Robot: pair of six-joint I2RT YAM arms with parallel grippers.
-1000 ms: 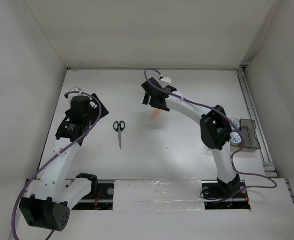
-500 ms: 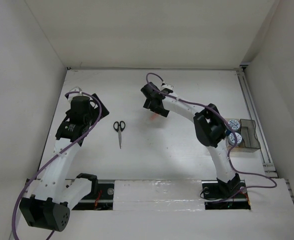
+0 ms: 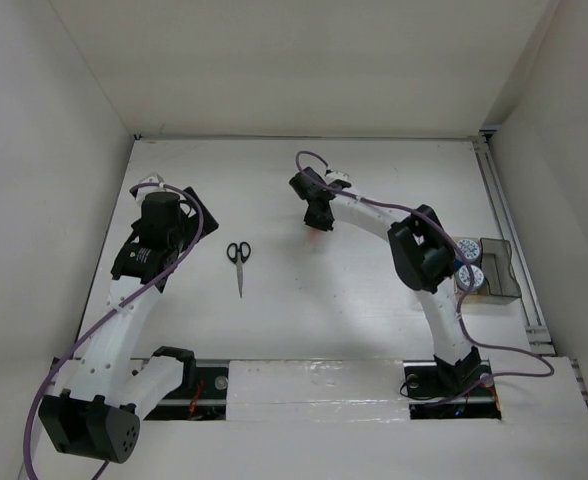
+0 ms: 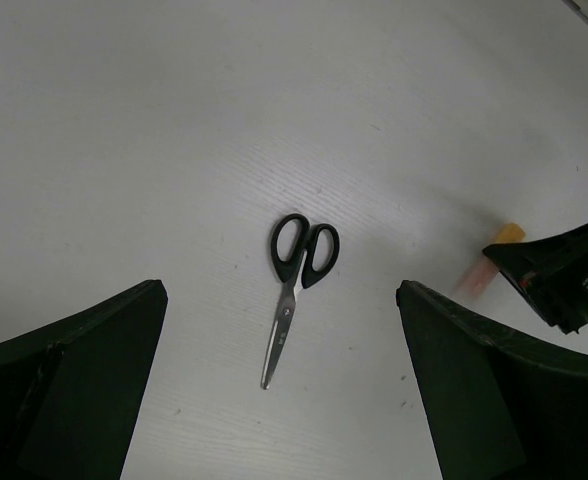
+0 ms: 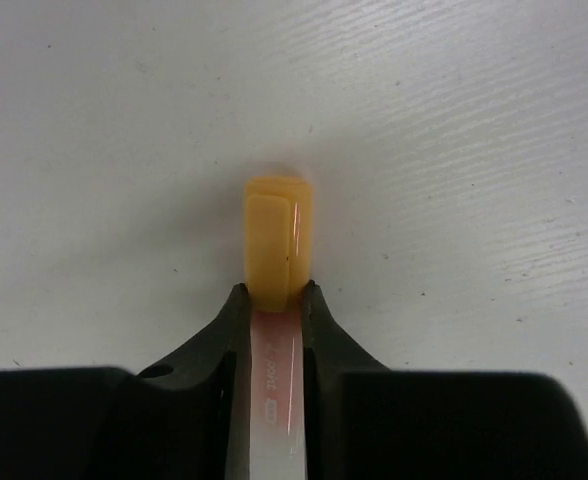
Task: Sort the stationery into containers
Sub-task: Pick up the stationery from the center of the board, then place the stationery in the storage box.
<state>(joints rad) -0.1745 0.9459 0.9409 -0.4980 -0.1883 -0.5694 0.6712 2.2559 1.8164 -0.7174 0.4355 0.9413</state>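
Observation:
My right gripper (image 5: 274, 292) is shut on the pink-orange marker (image 5: 277, 245); the orange cap sticks out past the fingertips just above the white table. From above, that gripper (image 3: 316, 216) sits at centre back with the marker (image 3: 314, 238) under it. The black-handled scissors (image 3: 238, 262) lie closed on the table, blades toward the near edge. They also show in the left wrist view (image 4: 296, 285), below and ahead of my open left gripper (image 4: 280, 290), which holds nothing. The left gripper (image 3: 196, 218) hovers left of the scissors.
At the right edge a dark translucent box (image 3: 501, 270) stands with two blue-and-white patterned cylinders (image 3: 468, 263) just left of it, partly hidden by the right arm's elbow. White walls enclose the table on three sides. A rail runs along the right side.
My right gripper has gone from wide open to shut on the marker and turned slightly at the wrist. The left arm and the scissors have not moved.

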